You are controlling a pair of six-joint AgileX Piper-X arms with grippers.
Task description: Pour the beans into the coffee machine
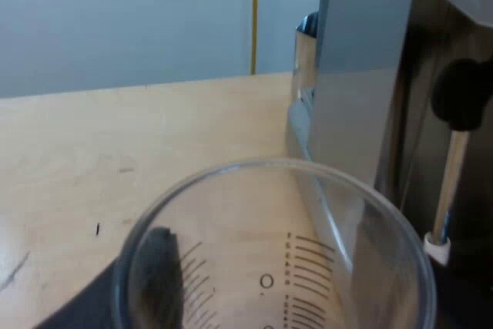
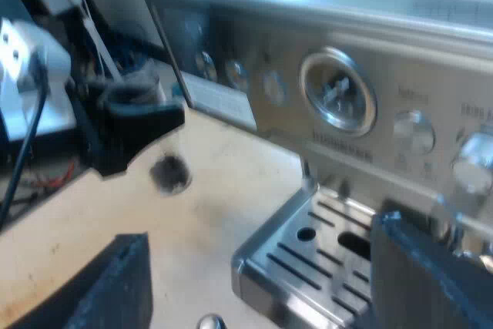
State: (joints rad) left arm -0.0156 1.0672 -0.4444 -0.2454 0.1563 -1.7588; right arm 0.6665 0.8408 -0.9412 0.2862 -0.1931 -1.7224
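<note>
1. The left gripper (image 1: 269,294) is clamped on the measuring glass (image 1: 254,252). One black finger (image 1: 154,279) shows pressed against the glass wall, seen through it.
2. The measuring glass is right under the left wrist camera, rim towards it, over the wooden table (image 1: 115,152) and just beside the side of the espresso machine (image 1: 354,75). Printed scale marks show on its clear wall.
3. A steam wand (image 1: 453,175) with a black knob (image 1: 462,94) hangs at the machine, near the glass.
4. The right gripper (image 2: 262,256) has its two black fingers (image 2: 115,287) well apart with nothing between them.
5. The right gripper hovers at the machine's front, over the edge of the metal drip tray (image 2: 308,260) and the table beside it.
6. The machine's front panel carries a round gauge (image 2: 337,92) and a row of knobs, above the drip tray.
7. A dark blurred shape (image 2: 123,125) sits over the table beside the machine; I cannot tell what it is.
</note>
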